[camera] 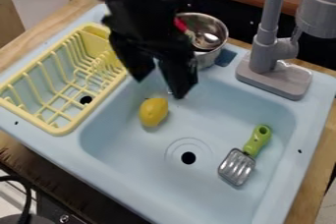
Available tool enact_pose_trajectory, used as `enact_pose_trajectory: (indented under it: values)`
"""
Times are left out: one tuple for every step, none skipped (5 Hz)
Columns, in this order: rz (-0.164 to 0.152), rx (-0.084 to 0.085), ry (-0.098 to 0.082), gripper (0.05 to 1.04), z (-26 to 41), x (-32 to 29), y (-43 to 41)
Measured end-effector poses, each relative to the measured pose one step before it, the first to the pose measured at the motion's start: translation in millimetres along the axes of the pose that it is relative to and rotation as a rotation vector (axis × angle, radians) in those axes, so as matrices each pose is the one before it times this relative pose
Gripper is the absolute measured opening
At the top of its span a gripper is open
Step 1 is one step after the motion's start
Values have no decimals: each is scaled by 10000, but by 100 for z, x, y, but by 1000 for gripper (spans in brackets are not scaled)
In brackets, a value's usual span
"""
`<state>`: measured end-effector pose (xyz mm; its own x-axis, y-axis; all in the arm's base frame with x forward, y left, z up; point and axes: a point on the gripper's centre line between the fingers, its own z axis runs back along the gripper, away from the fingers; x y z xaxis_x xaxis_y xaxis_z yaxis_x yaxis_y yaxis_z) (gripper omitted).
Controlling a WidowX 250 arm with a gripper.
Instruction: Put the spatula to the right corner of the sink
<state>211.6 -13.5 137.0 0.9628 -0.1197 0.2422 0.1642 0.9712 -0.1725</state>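
Wooden worktop (316,171) edges the pale blue sink (52,148); the spatula (248,153) lies near its right wall, well apart from the lemon (154,112). The hand (160,84) hangs above, spread wide.

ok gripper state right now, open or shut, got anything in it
Gripper: open, fingers apart with nothing between them.
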Motion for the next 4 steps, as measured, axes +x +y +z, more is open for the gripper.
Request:
enact_pose_trajectory:
  values:
    - [27,77,147,995,817,-37,1481]
    - [-156,70,336,995,-264,-722,2061]
    - [-260,69,215,995,-687,-1201,860]
    - [-427,-198,38,995,-1491,-2030,-752]
